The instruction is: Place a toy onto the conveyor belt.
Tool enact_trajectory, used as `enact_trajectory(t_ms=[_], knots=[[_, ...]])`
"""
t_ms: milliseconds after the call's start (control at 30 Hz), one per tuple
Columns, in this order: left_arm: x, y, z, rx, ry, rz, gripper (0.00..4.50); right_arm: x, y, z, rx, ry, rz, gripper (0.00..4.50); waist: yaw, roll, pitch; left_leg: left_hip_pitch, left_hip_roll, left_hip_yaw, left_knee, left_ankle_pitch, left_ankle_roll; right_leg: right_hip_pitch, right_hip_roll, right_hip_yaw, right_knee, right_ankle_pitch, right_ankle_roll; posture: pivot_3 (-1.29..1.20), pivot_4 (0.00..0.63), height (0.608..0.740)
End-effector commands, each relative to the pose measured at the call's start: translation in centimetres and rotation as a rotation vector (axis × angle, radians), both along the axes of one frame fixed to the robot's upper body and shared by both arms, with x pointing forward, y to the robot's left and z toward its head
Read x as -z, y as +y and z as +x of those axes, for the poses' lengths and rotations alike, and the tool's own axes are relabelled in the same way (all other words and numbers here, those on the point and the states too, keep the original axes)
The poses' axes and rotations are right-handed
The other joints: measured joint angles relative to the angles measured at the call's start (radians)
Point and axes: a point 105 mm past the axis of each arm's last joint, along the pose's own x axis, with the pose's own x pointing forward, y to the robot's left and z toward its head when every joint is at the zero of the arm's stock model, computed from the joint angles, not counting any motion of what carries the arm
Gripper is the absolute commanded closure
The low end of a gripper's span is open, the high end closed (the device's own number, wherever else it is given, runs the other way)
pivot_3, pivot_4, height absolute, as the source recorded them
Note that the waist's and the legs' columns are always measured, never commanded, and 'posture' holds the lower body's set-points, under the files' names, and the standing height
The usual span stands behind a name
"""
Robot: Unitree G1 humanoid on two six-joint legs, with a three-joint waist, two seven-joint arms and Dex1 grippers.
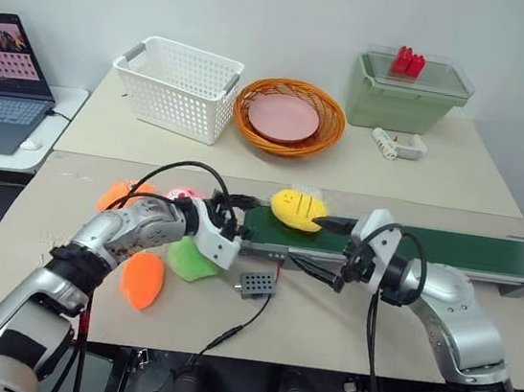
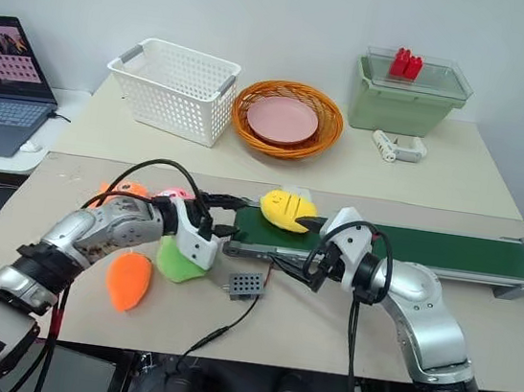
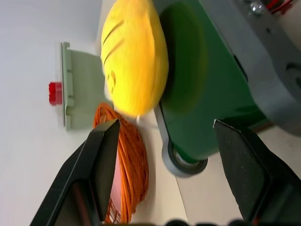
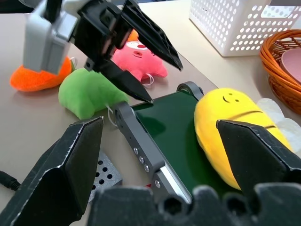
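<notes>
**benchwatcher:** ok so starting at the bench's left edge there's a laptop (image 1: 5, 75) on its own little side table. On the near table, toward its left end, a pile of plushies: an orange carrot plush (image 1: 142, 280) near the front edge, a lime-green plush (image 1: 191, 261) just beside it, and a pink plush (image 4: 138, 59) behind those.

**gripgeek:** and the left gripper (image 2: 224, 216)? What's it doing?

**benchwatcher:** Hovering right at the left end of the conveyor belt (image 1: 448, 251), fingers partly open with nothing between them. From its wrist cam you see the belt's end roller and the toy (image 1: 297, 209) sitting past the open fingertips, not touching them.

**gripgeek:** so the yellow toy's on the belt?

**benchwatcher:** yep, lying on the green belt near its left end, smiley face visible. A small grey perforated box (image 1: 257, 284) with a cable sits on the table just in front of the belt frame.

**gripgeek:** right side?

**benchwatcher:** right gripper (image 1: 330, 252) is near the toy's right side, at the belt's front edge, wide open and empty. One finger tip is close to the toy, can't tell if it touches.

**gripgeek:** back table?

**benchwatcher:** white basket (image 1: 176, 86), then an orange wicker basket (image 1: 325, 119) with a pink plate (image 1: 283, 117) in it, then a green bin (image 1: 400, 98) with red blocks (image 1: 407, 61) on its clear lid.
</notes>
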Motion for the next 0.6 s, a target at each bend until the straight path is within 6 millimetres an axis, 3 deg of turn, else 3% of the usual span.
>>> enact_trajectory(t_ms=[33, 167, 267, 367, 500, 600], knots=[[-3.4, 1.1, 0.6, -0.107, 0.002, -0.203, 1.12, -1.0, 0.4, -0.2, -0.028, -0.053, 0.003, 0.0, 0.001, 0.0, 0.0, 0.0, 0.0, 0.0, 0.001, 0.0, 0.0, 0.0, 0.0, 0.0, 0.0, 0.0, 0.0, 0.0, 0.15, 0.74], [-5.6, 4.4, 2.3, -0.337, 0.091, -0.523, 1.12, -0.7, 0.4, -0.2, -0.025, -0.043, 0.001, 0.0, 0.001, 0.0, 0.0, -0.001, 0.0, -0.001, 0.004, 0.0, 0.001, 0.0, 0.0, 0.0, 0.001, 0.0, 0.001, 0.0, 0.15, 0.74], [-7.5, 8.1, 3.1, -0.526, 0.171, -0.875, 1.12, -0.4, 0.5, -0.2, -0.025, -0.034, -0.006, 0.0, -0.001, 0.0, 0.0, -0.002, 0.0, -0.001, 0.006, -0.001, 0.001, 0.0, 0.0, 0.0, 0.001, -0.001, 0.001, 0.0, 0.15, 0.74], [-8.7, 12.3, 2.7, -0.675, 0.21, -1.229, 1.12, -0.3, 0.5, -0.3, -0.023, -0.029, -0.004, 0.0, -0.002, 0.0, 0.0, -0.002, 0.0, -0.001, 0.007, -0.001, 0.001, 0.0, 0.0, 0.001, 0.002, 0.0, 0.002, 0.0, 0.15, 0.74], [-7.8, 16.6, 0.7, -0.827, 0.232, -1.504, 1.12, -0.4, 0.1, 0.6, 0.05, -0.043, 0.02, 0.0, -0.01, 0.0, 0.0, -0.002, 0.0, -0.002, 0.007, -0.001, 0.001, 0.0, 0.0, 0.001, 0.001, 0.0, 0.002, 0.0, 0.15, 0.74], [-5.4, 18.8, -1.7, -0.92, 0.257, -1.625, 1.12, -0.6, -0.6, 1.9, 0.167, -0.066, 0.063, 0.0, -0.011, 0.0, 0.0, 0.0, 0.0, -0.002, 0.007, -0.001, 0.001, 0.002, 0.0, 0.002, 0.001, 0.0, 0.002, 0.0, 0.15, 0.74]])
